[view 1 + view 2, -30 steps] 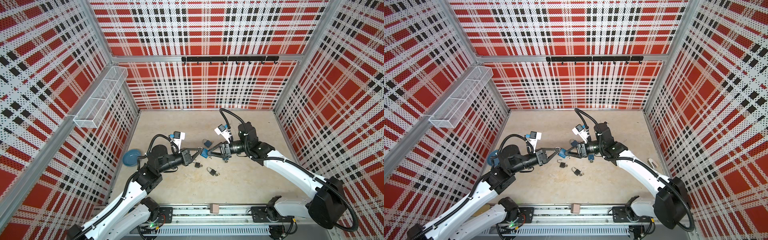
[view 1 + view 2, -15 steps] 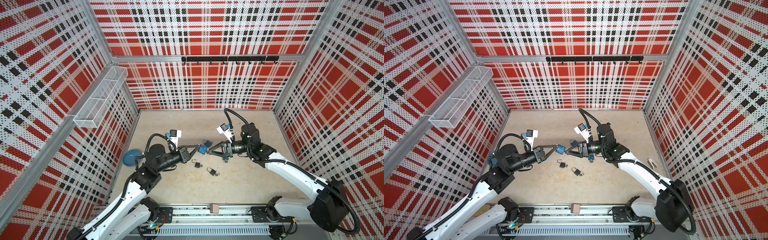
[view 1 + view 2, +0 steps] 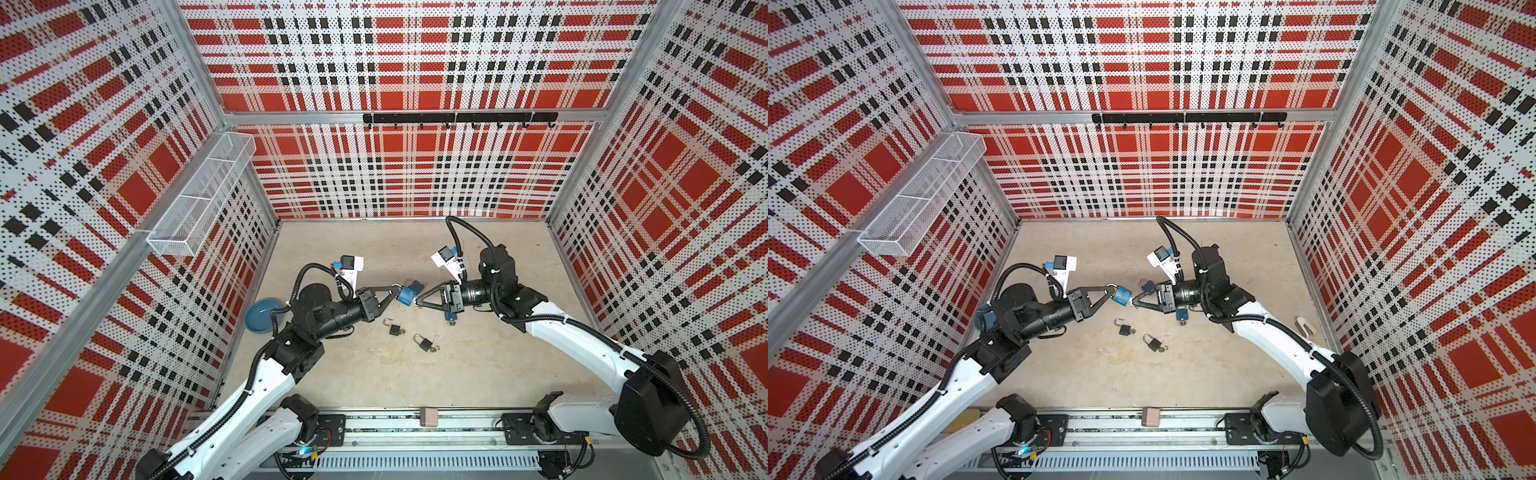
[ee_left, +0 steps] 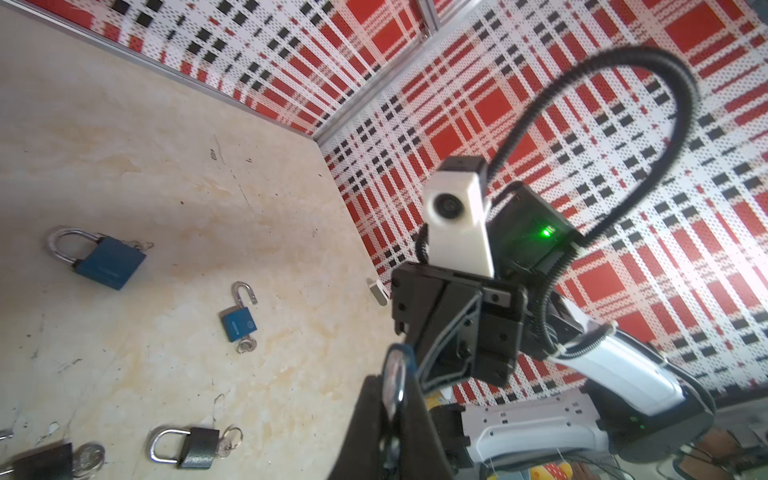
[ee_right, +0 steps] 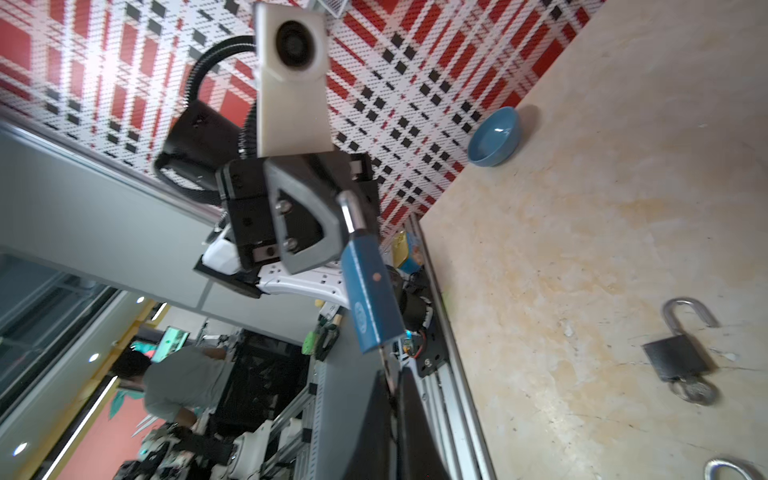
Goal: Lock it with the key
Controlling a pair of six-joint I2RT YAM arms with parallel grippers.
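Right end effector (image 3: pixel 417 300) clenched (agape before), key likely | left end effector (image 3: pixel 396 288) grips padlock (image 3: pixel 406 296)

Bare floor (image 3: pixel 374 245) stretches open toward the back wall (image 3: pixel 415 187) and again near the front rail (image 3: pixel 457 419), while mid-floor is cluttered by one black padlock (image 3: pixel 397 329), another black padlock (image 3: pixel 424 343) just beside it, a blue padlock (image 3: pixel 417 286) farther back and a blue bowl (image 3: pixel 258 318) against the left wall (image 3: pixel 232 266).

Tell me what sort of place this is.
Probably a robotics lab test cell: perforated plaid panels enclose the tabletop, a left arm and right arm share a base rail, and padlocks lie scattered as props.
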